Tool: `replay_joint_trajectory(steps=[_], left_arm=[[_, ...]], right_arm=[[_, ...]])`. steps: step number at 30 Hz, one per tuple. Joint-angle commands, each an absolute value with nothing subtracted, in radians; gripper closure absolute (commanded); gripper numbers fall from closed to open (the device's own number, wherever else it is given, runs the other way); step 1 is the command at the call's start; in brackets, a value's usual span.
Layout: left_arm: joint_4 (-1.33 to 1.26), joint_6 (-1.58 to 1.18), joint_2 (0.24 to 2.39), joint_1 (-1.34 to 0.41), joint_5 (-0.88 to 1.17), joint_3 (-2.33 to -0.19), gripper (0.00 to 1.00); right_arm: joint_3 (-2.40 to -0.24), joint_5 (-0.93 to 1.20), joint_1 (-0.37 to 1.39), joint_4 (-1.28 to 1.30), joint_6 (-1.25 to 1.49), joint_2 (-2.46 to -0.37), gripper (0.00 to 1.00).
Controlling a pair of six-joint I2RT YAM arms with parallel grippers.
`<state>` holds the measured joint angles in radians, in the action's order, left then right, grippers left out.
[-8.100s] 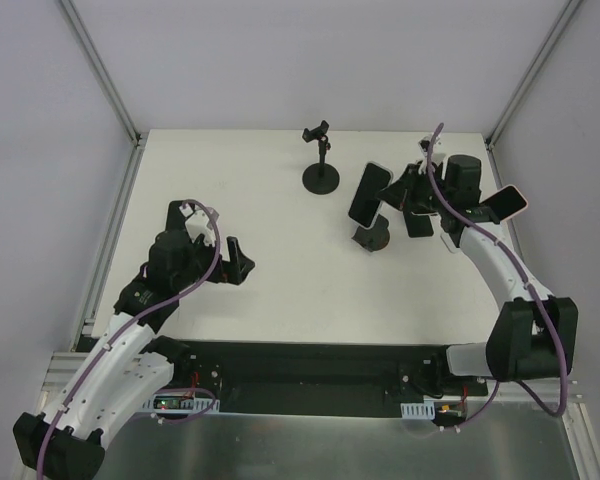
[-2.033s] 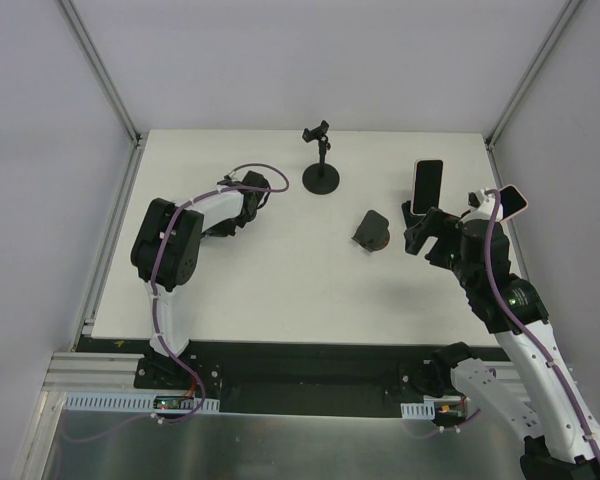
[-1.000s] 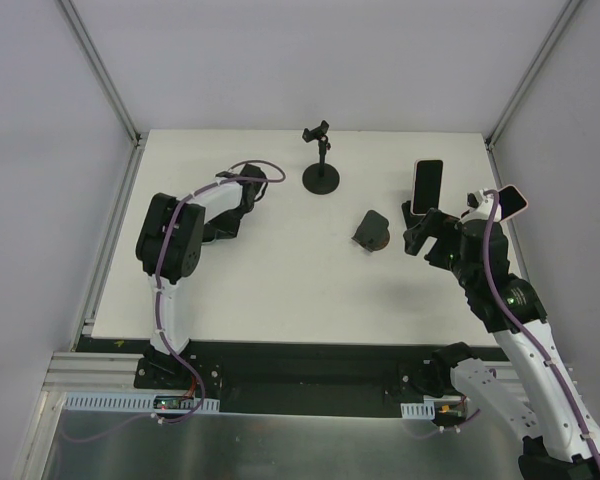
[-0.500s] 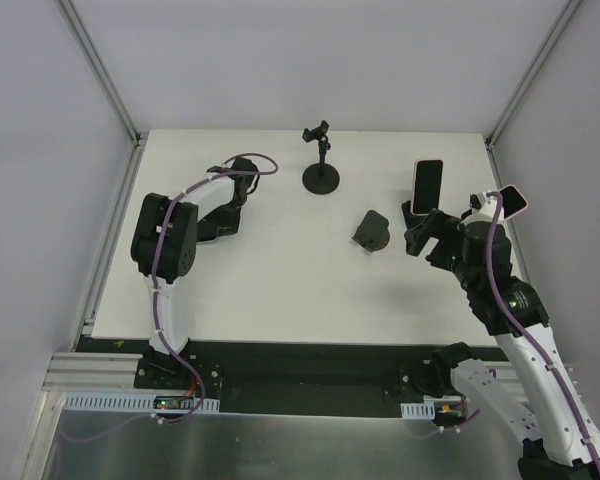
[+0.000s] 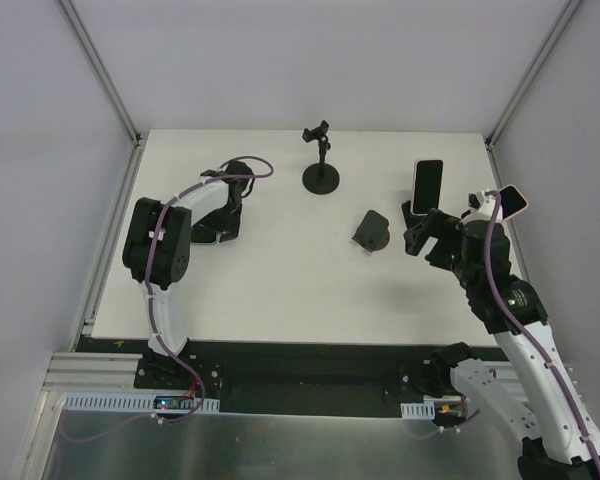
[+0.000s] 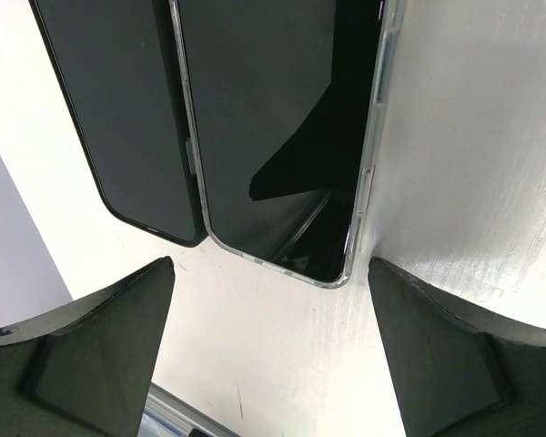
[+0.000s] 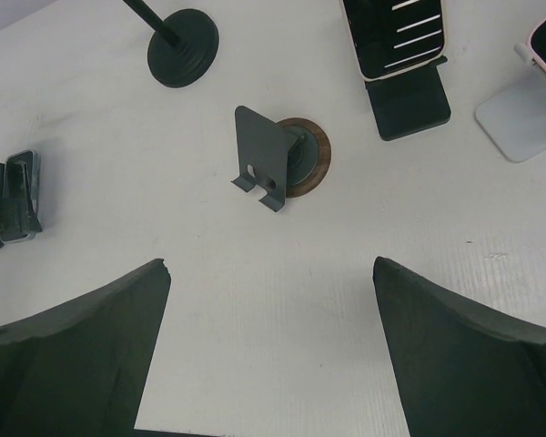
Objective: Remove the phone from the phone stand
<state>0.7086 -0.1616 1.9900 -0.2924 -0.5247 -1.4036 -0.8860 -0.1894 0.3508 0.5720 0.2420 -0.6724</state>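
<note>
The left gripper point(image 6: 271, 273) stood spread wide over the clear-cased phone point(image 6: 282, 109), flat on the table point(image 6: 455, 137) beside a second phone point(image 6: 118, 109), well apart from the empty stand point(image 7: 266, 168). The right gripper point(image 7: 271, 269) hung open too. A rising finger clipping the case could drag both phones.

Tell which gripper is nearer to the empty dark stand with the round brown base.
Right. The right gripper is close beside the stand; the left gripper is far off on its other side.
</note>
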Motion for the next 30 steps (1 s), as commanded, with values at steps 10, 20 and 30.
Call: replay_joint_trajectory(steps=[10, 20, 30], left_arm=[[0.715, -0.202, 1.752, -0.281, -0.302, -1.399, 0.01], [0.585, -0.201, 1.240, -0.282, -0.069, -1.125, 0.01], [0.494, -0.187, 0.711, -0.284, -0.029, -0.767, 0.01]], right_arm=[[-0.905, -0.095, 0.342, 0.543, 0.184, -0.738, 0.04], [-0.940, -0.170, 0.417, 0.511, 0.163, -0.960, 0.04], [-1.031, -0.423, 0.528, 0.396, 0.287, -1.279, 0.04]])
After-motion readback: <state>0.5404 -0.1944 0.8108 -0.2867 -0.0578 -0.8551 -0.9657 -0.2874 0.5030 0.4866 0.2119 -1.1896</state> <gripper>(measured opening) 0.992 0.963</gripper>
